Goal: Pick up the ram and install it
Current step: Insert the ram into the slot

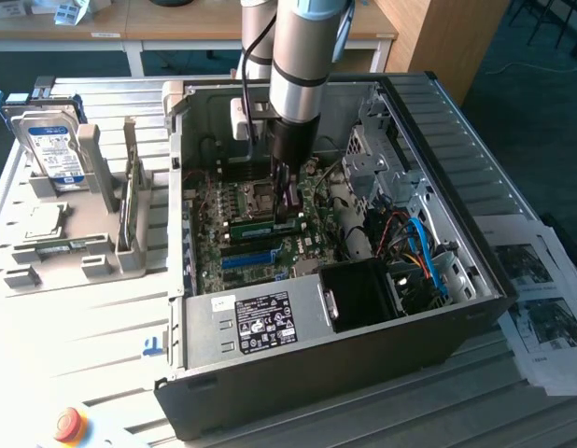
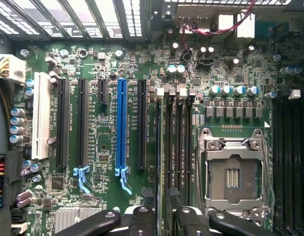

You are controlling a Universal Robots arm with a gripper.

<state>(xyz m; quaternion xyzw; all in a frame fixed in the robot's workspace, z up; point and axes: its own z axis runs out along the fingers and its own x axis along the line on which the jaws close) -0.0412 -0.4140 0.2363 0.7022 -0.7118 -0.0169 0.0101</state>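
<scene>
**Exterior view.** The arm reaches down into the open computer case [image 1: 270,322]. The gripper [image 1: 288,213] hangs over the motherboard [image 1: 214,210], close to the empty processor socket [image 1: 262,194]. The ram [image 1: 251,227] shows as a green stick lying along the memory slots, just beside the fingertips on the exterior view's left. I judge it to be sitting in a slot, not carried, though you cannot see from here how deep it sits.

**Wrist view.** The gripper [image 2: 164,219] has its jaws close together, with nothing clamped between the fingers [image 2: 142,216]. The dark memory slots [image 2: 174,137] run straight out from the gap, between the blue slot [image 2: 121,123] and the processor socket [image 2: 230,172]. I cannot pick out the ram's edge among them.

**Note on the step.**
- Keep the jaws square to the slot line, because any twist would load the stick sideways.
- Check that both ends are level and the white end latches [image 2: 160,91] are closed.
- Stay off the open socket, whose contacts are likely fragile.
</scene>
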